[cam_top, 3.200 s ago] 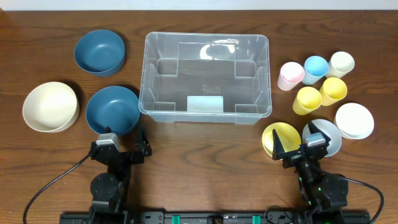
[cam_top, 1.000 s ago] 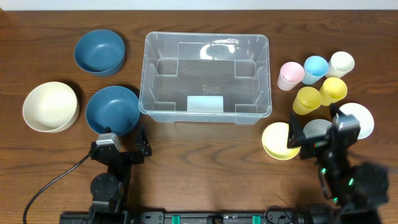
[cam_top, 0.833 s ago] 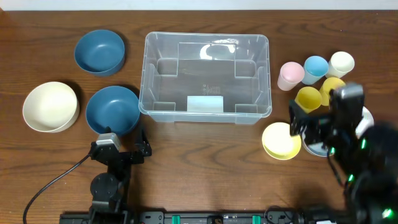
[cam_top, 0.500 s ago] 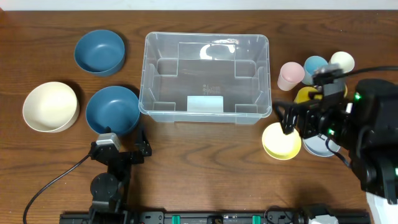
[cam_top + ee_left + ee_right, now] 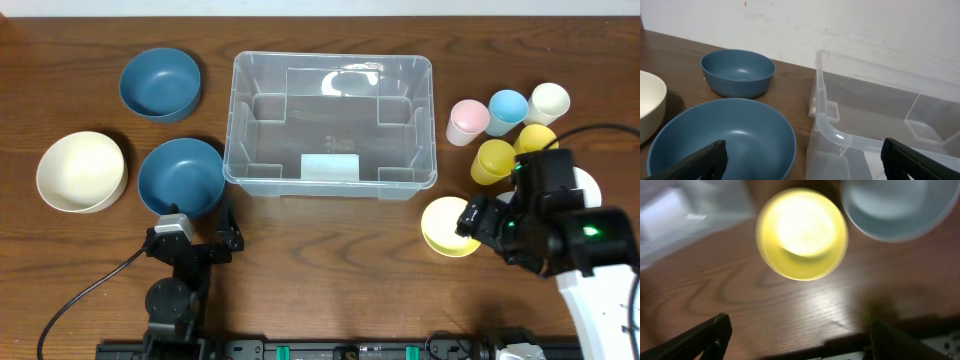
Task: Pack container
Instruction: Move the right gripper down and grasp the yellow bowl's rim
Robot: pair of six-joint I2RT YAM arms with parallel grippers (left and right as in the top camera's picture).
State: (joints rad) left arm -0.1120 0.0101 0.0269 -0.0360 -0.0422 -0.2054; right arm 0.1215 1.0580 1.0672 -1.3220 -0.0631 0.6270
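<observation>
The clear container (image 5: pixel 330 125) stands empty at the table's middle, a pale label on its near wall; the left wrist view shows its near corner (image 5: pixel 826 125). My left gripper (image 5: pixel 195 240) rests open at the front edge, just before a blue bowl (image 5: pixel 180 177), its jaws (image 5: pixel 805 165) wide apart with nothing between them. My right gripper (image 5: pixel 490 222) hangs open above the table, right of the container and pointing down. Below it the right wrist view shows a yellow bowl (image 5: pixel 801 232) and a pale blue bowl (image 5: pixel 900 207). Nothing lies between its fingers (image 5: pixel 715 335).
Left of the container are a second blue bowl (image 5: pixel 160 83) and a cream bowl (image 5: pixel 82 172). At the right stand a pink cup (image 5: pixel 467 122), a blue cup (image 5: pixel 508 108), a cream cup (image 5: pixel 548 102) and two yellow cups (image 5: pixel 493 160). A white bowl (image 5: pixel 587 185) shows beside the right arm.
My right arm has turned its gripper downward and now hovers beside the yellow bowl. The left arm has not moved.
</observation>
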